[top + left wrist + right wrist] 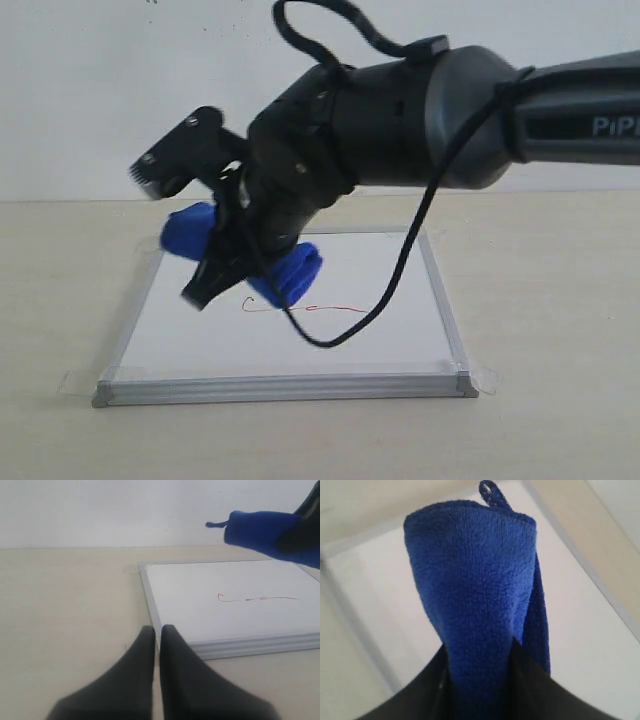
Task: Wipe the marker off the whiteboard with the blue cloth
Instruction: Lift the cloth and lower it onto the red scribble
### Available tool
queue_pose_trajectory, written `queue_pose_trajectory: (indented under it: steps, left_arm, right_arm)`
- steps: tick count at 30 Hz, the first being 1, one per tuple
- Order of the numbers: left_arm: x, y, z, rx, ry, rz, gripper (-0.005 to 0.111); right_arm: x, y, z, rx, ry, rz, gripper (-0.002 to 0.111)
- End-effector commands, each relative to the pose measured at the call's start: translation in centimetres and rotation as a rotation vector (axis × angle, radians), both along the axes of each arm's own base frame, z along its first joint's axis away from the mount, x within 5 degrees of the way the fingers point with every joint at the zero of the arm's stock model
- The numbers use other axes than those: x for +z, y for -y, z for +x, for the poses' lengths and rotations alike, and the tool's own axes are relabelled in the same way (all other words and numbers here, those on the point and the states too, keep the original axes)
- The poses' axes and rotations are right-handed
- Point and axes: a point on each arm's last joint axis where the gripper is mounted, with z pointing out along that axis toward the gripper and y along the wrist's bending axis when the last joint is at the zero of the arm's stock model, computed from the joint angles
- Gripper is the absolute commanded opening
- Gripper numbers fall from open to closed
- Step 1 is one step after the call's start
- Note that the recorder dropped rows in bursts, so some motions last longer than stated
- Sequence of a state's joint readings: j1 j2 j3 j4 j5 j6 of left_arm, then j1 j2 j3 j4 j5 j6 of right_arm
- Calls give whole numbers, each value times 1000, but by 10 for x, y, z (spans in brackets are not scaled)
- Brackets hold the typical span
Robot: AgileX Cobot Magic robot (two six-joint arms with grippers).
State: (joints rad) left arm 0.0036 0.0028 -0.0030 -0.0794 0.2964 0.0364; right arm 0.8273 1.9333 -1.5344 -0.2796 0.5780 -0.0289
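The left gripper (157, 631) hovers well back from the whiteboard (190, 345), its dark fingers pressed together on nothing. Over the board's middle the right gripper (232, 262) is clamped across a plush microfibre roll, the blue cloth (296, 272), which appears to hang tilted and clear of the glossy white surface. The marker line (330, 308) – a thin red C trailing a wavy stroke – lies just beyond the cloth's lower end, toward the board's near edge. Its long axis runs parallel to that edge, so the right arm is much the nearer. The silver-framed board lies flat on a matte beige table (545, 300).
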Motion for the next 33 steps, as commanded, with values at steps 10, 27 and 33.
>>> queue_pose_trajectory:
  steps: [10, 27, 33]
  left_arm:
    - [0, 0, 0, -4, 8, -4, 4]
    - [0, 0, 0, -4, 8, -4, 4]
    - [0, 0, 0, -4, 8, -4, 4]
  right_arm:
    - [-23, 16, 74, -203, -36, -8, 0]
    - [-85, -23, 114, -207, -135, -22, 0]
    - [-106, -25, 116, -204, -151, -31, 0]
